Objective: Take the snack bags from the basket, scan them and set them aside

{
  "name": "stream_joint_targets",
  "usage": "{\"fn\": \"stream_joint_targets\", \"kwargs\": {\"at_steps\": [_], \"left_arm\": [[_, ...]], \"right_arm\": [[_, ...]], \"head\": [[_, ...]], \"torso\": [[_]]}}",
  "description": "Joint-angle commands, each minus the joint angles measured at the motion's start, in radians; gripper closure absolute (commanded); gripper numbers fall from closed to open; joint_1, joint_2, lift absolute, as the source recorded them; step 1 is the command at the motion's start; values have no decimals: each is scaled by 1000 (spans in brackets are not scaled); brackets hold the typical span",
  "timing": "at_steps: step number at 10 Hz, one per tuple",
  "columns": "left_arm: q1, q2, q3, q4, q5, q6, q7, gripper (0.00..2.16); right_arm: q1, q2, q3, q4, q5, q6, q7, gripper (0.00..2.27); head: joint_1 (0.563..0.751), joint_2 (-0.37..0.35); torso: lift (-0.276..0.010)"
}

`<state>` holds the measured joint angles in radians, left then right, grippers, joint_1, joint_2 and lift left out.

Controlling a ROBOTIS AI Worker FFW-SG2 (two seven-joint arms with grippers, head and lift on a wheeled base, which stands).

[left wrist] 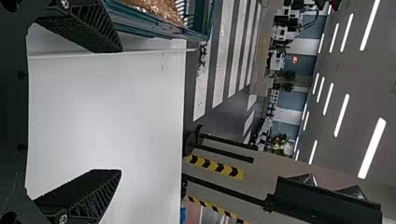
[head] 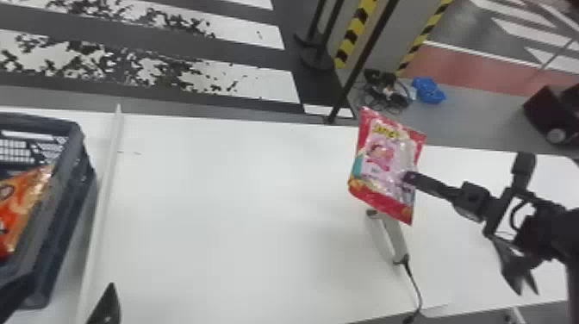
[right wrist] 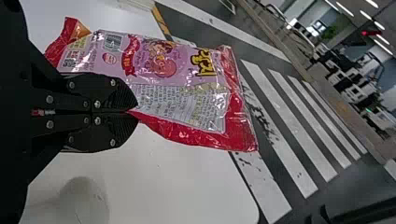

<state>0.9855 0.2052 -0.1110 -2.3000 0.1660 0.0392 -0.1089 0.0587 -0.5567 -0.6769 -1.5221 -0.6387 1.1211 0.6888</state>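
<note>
Left, the dark blue-grey plastic basket (head: 82, 170) holds 1 shiny orange snack bag (head: 21, 202); your left end effector (head: 72, 282) is spread, empty, near it. Your right end effector (head: 407, 177) pinches a red-and-pink snack bag (head: 383, 166) above the white tabletop (head: 237, 194), by the pale corded scanner (head: 397, 239).

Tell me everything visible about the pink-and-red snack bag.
The snack bag is glossy, crinkled film, red at both ends and pink between, with yellow lettering and cartoon figures; it looks filled and sealed. The right claw, shut on one side, holds it tilted above the table near the scanner.
</note>
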Motion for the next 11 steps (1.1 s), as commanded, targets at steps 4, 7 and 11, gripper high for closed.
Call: {"fn": "stream_joint_targets", "kwargs": {"at_steps": [4, 7, 11], "left_arm": [[16, 2, -1, -4, -6, -6, -2, 70], [21, 10, -1, -1, -6, -12, -3, 70], [21, 20, -1, -1, 0, -28, -8, 70]], "right_arm": [[-137, -8, -109, 372, -55, -309, -449, 2246], [-177, -34, -55, 534, 60, -514, -721, 2243], [-200, -54, 109, 654, 86, -649, -821, 1710]], "head": [[695, -350], [695, -350], [695, -350]], "torso": [[-75], [-75], [-75]]}}
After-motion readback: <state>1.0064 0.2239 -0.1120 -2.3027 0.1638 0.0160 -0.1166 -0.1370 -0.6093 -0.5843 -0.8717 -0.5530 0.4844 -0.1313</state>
